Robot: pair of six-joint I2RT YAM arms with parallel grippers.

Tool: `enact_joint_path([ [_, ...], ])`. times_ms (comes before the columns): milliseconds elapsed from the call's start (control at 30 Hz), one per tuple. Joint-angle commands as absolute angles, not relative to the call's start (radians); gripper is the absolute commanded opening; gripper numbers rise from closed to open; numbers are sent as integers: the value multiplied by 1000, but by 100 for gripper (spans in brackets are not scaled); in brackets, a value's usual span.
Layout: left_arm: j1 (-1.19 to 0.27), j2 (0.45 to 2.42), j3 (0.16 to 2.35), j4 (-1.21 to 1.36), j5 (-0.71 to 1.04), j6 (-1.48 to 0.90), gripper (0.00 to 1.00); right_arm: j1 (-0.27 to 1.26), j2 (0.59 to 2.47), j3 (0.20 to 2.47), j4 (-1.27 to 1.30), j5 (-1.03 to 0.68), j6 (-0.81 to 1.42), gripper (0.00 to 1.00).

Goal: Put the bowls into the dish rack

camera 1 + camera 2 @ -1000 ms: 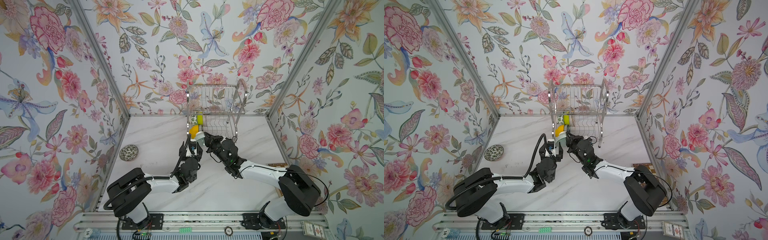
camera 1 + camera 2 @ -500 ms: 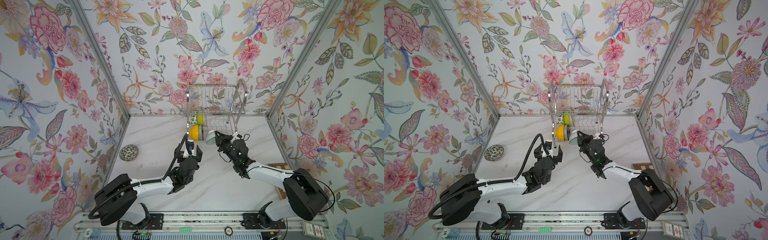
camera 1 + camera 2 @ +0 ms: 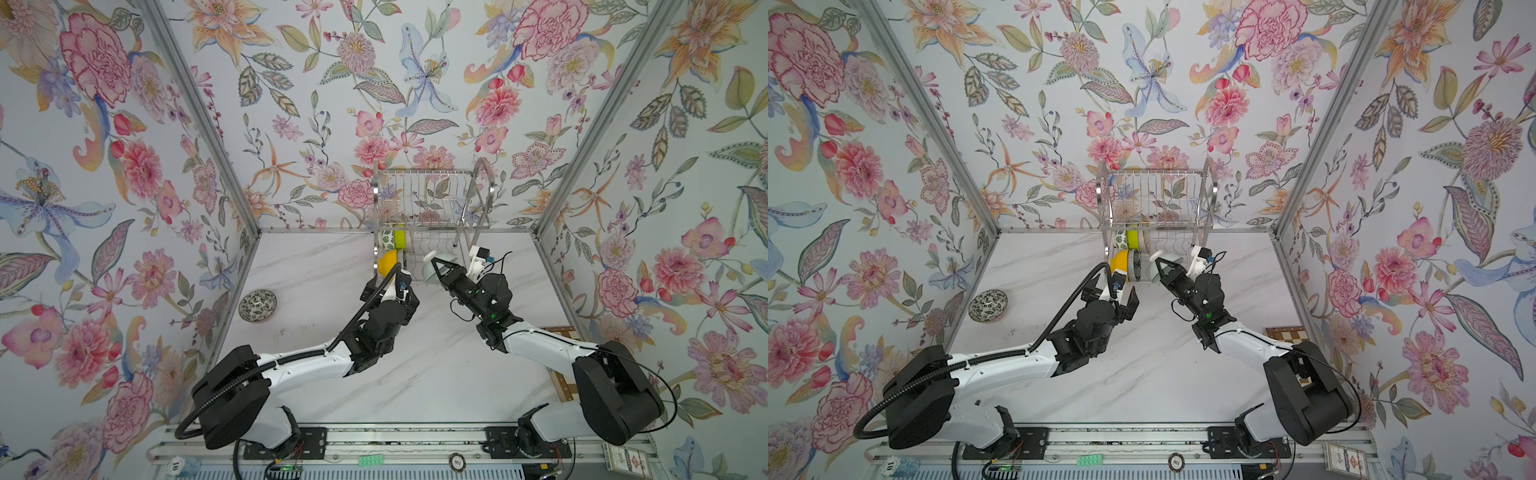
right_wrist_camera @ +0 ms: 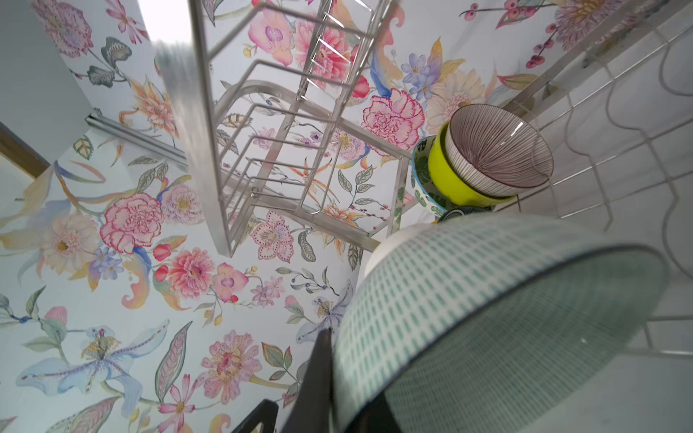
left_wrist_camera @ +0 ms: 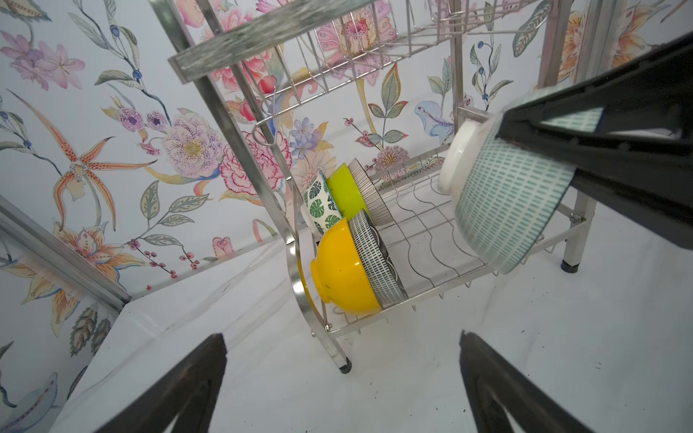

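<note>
The right gripper (image 3: pixel 435 262) pinches the pale bowl (image 5: pixel 502 202) by its rim at the rack's (image 3: pixel 424 195) bottom shelf. The left gripper (image 3: pixel 1112 298) is spread wide and empty.

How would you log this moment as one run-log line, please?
left claw: open, empty | right claw: shut on celadon bowl at dish rack | speckled bowl: on table

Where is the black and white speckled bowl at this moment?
In both top views the speckled bowl stands alone on the table, at the left beside the wall, apart from the dish rack.
</note>
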State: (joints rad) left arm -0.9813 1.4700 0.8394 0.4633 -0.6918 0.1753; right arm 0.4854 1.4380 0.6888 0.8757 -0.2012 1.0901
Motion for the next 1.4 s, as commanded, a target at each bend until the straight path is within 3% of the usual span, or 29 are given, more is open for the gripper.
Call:
enact_joint_path([
  [0, -963, 1504, 894, 427, -696, 294, 99, 459, 1459, 750, 963, -313, 964, 0],
  [833, -873, 1555, 920, 427, -638, 283, 99, 370, 1927, 995, 1227, -537, 1123, 0],
  [1367, -860, 1554, 891, 424, -642, 252, 99, 360, 2092, 1109, 1222, -667, 1161, 0],
])
